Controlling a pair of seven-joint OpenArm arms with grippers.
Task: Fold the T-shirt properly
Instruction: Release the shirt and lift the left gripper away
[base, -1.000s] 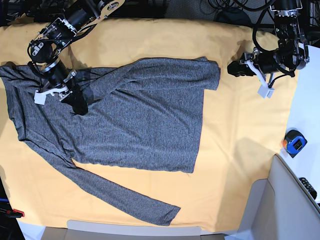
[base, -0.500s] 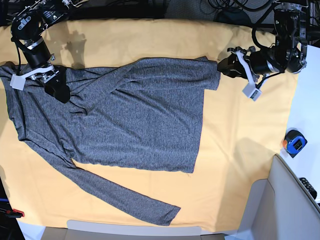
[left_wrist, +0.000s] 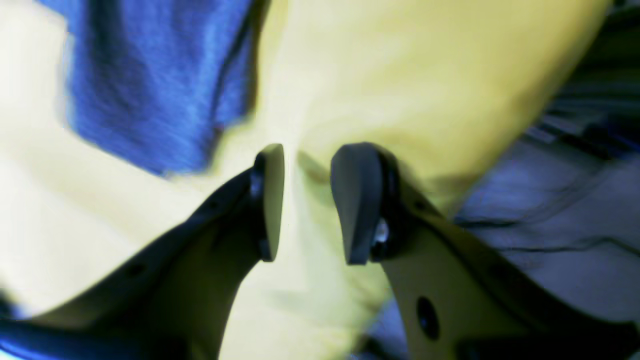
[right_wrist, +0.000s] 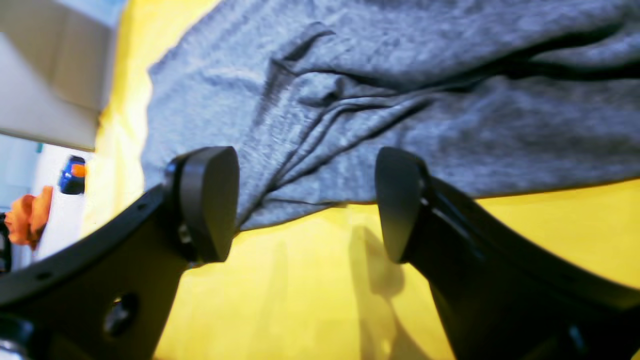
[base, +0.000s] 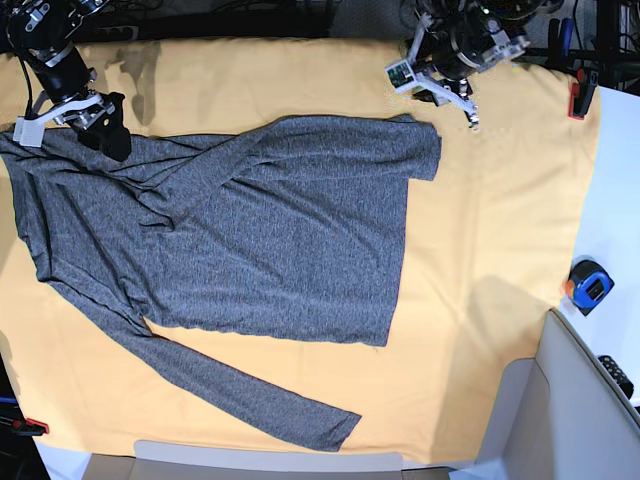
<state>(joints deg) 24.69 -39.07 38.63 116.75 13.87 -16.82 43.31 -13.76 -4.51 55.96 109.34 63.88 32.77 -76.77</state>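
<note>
The dark grey long-sleeved T-shirt (base: 250, 230) lies spread on the yellow cloth (base: 480, 250), one sleeve trailing toward the near edge. My right gripper (base: 108, 140) hovers at the shirt's far left edge. In the right wrist view this gripper (right_wrist: 306, 170) is wide open over the wrinkled hem of the shirt (right_wrist: 400, 90), with nothing between its fingers. My left gripper (base: 445, 80) is at the far edge, just beyond the shirt's far right corner. Its jaws (left_wrist: 314, 165) stand narrowly apart over bare cloth, and the shirt corner (left_wrist: 150, 85) shows blurred and bluish at upper left.
A blue and orange tape measure (base: 590, 283) sits on the white surface at the right. A grey bin (base: 570, 410) fills the near right corner, with a black remote (base: 618, 375) beside it. A red clamp (base: 580, 95) grips the cloth's far right edge.
The left arm has swung from the right of the shirt's corner up to the far edge. The right gripper has moved further up and left, off the shirt's body to its far left edge.
</note>
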